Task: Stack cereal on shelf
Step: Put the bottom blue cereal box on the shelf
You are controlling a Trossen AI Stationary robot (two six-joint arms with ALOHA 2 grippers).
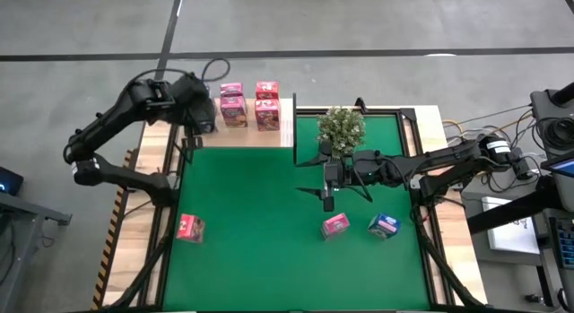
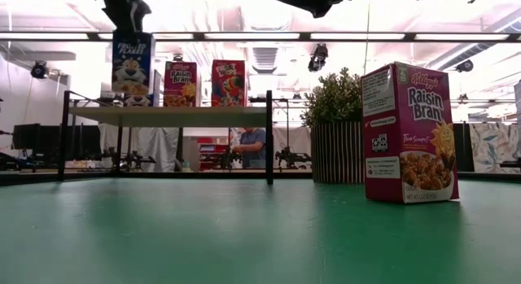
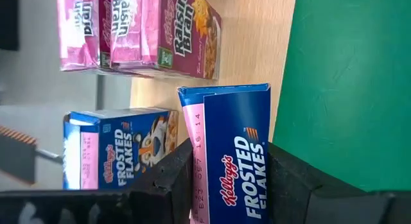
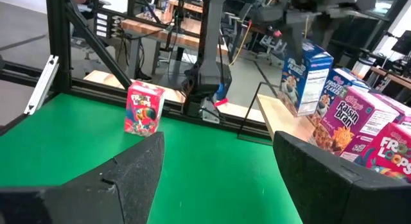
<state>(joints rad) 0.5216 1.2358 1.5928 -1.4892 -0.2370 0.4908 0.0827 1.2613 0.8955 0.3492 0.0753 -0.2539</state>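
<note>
The left gripper (image 3: 228, 185) grasps a blue Frosted Flakes box (image 3: 231, 153) at the shelf (image 1: 256, 135), upper left. Four pink boxes (image 1: 232, 106) stand there; three boxes (image 1: 335, 226) lie on the green mat (image 1: 269, 214). The right gripper (image 4: 215, 169) is released.

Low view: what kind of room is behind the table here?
Most likely a robotics lab or workshop, not a shop or a home. Behind the shelf stand more benches with equipment, a person works at one, and strip lights and mounted cameras hang from an open ceiling. The right wrist view shows more framed workbenches.

Green mat (image 1: 269, 223); pale wood shelf (image 1: 269, 134); pink cereal boxes (image 1: 233, 105); blue Frosted Flakes box (image 3: 234, 153); striped plant pot (image 2: 336, 152).
</note>
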